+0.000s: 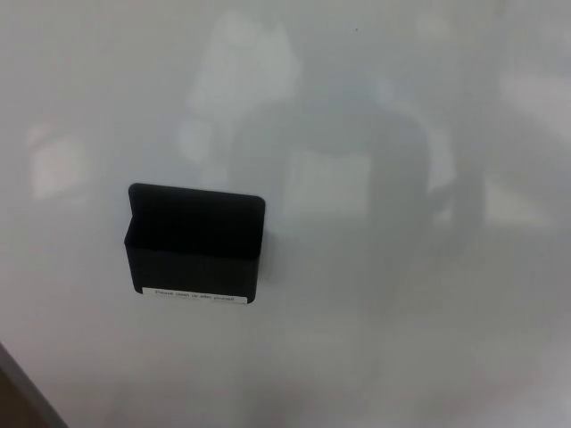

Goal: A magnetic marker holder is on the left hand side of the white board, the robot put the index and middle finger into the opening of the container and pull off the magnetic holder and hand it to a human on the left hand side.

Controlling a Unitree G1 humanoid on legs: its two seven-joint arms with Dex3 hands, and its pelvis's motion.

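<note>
Head view, left to right. Bottom-left corner: a thin grey edge strip [20, 383] of the whiteboard [401, 357] cut diagonally across, with a brownish area outside it.

Left of centre: one magnetic marker holder [194, 242] sat flat against the board. Neither robot hand was in frame, so their opening and whatever they held could not be told, and the holder's position relative to a hand could not be given either. Nothing was touching the holder.

Holder look: matte black, boxy, rounded corners. Back plate rose above the front wall, leaving an open pocket at the top; pocket interior was too dark to read. A narrow white label [200, 295] ran along the bottom of the front face, print too small to make out.

Centre to right: bare glossy white board with a dim grey reflection [357, 169], blurred, plus paler patches upper left and far right. One tiny dark speck near the top edge.

Count: one holder, one label, one board, zero hands visible.
</note>
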